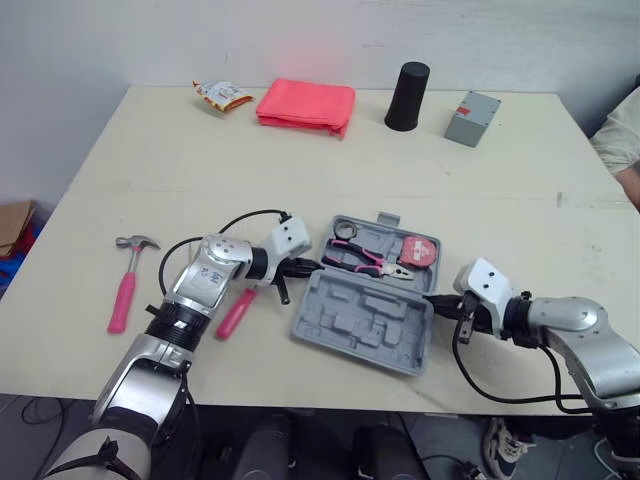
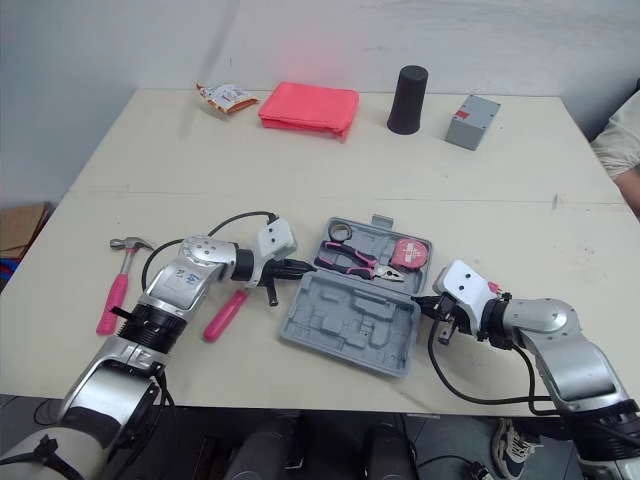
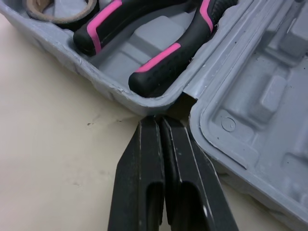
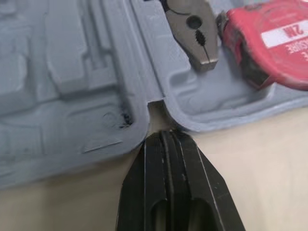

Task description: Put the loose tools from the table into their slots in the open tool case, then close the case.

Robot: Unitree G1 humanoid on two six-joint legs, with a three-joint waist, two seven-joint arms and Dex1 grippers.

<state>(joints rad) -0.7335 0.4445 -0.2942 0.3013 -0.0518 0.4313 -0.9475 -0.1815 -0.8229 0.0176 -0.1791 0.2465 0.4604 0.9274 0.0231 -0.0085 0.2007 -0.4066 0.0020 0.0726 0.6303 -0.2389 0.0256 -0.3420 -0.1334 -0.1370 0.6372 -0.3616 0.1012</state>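
While left gripper [image 3: 158, 123] and right gripper [image 4: 166, 136], both pinched together, flank tool case [image 1: 352, 326] hinge, screwdriver [image 1: 235, 313] half-hidden.

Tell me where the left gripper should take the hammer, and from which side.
Mid pink handle of the hammer, from above, closing across it: it lies flat on the table, handle narrow and straight, free on both sides, head away from the robot.
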